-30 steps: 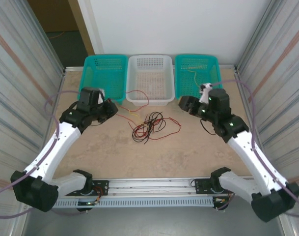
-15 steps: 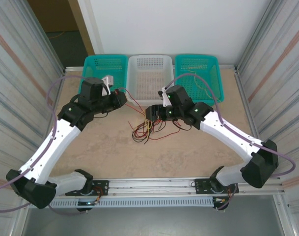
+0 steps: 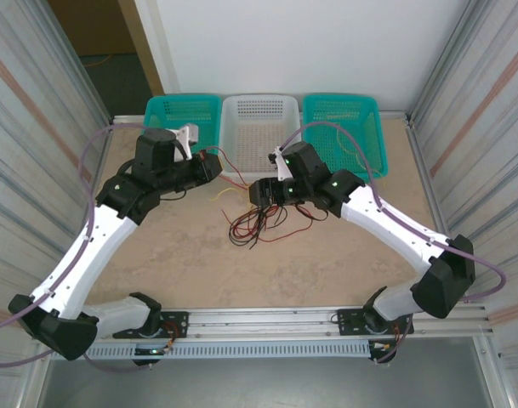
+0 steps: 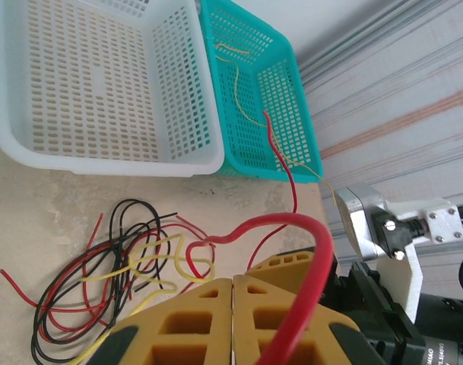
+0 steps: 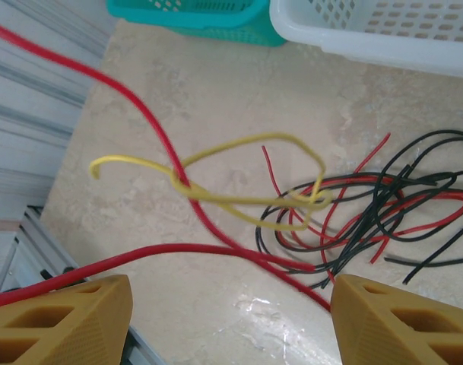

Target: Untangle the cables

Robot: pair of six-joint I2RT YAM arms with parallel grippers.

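Cables (image 3: 257,223): red, black and yellow tangle, centre of frame on the worktop (image 3: 327,255), below the white basket (image 3: 259,140).
Left gripper (image 3: 209,167): upper left of centre, jaws together, pinching a red cable (image 4: 306,300) leading off the tangle.
Right gripper (image 3: 260,194): at the tangle's upper edge, jaws wide apart, holding nothing.
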